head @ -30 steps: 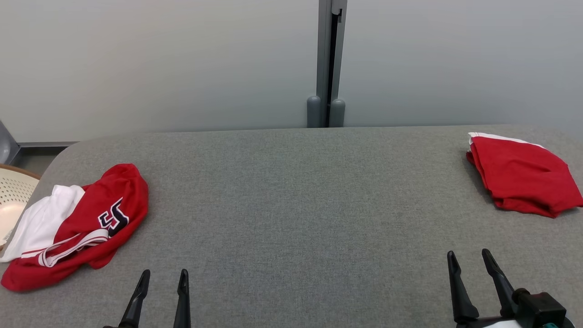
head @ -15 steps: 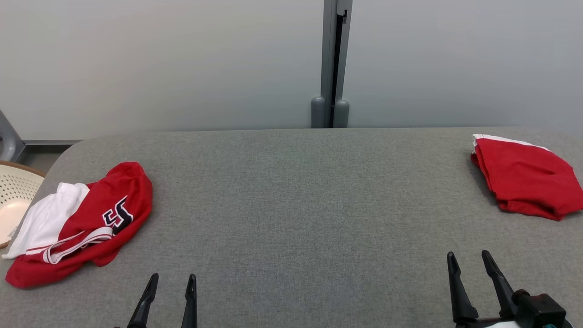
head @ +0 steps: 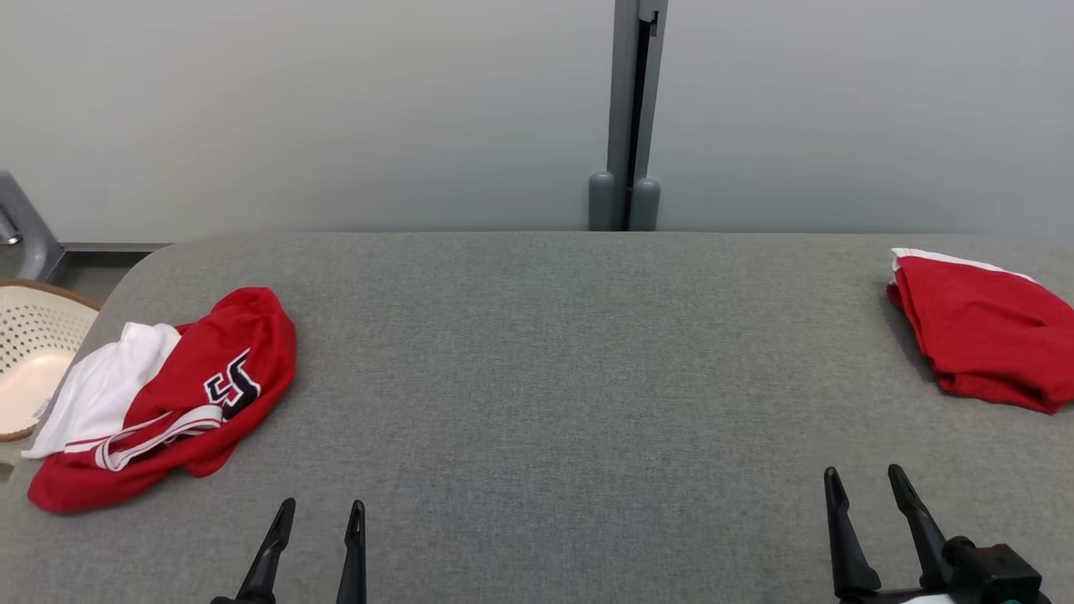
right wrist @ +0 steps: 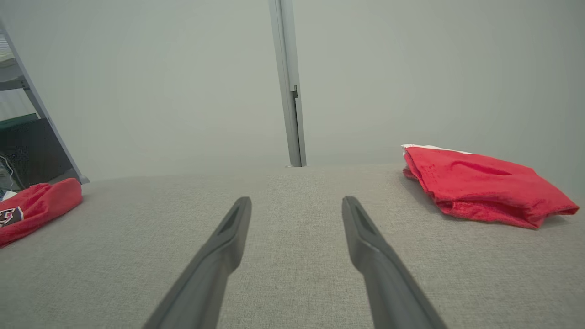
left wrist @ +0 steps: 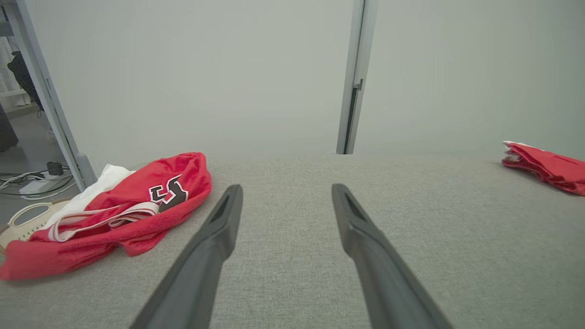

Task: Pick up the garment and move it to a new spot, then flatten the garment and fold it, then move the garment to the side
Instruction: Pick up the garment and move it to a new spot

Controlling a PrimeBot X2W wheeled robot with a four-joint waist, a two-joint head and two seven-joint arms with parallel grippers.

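I hold left tool (head: 323,503) and right tool (head: 862,470) open and empty at the near edge of the grey surface (head: 545,377); the crumpled red-and-white jersey (head: 168,403) lies untouched at its left end, so I judge pickup, flattening, folding all remain.

dark white-edged lettering (head: 233,393) on crumpled red garment (head: 256,331), partly lost in folds, not legible.

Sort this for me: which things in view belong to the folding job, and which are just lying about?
Job: crumpled red-and-white jersey, grey table, open left hand, open right hand.
Lying about: folded red garment, seemingly already done; cream basket; grey post.
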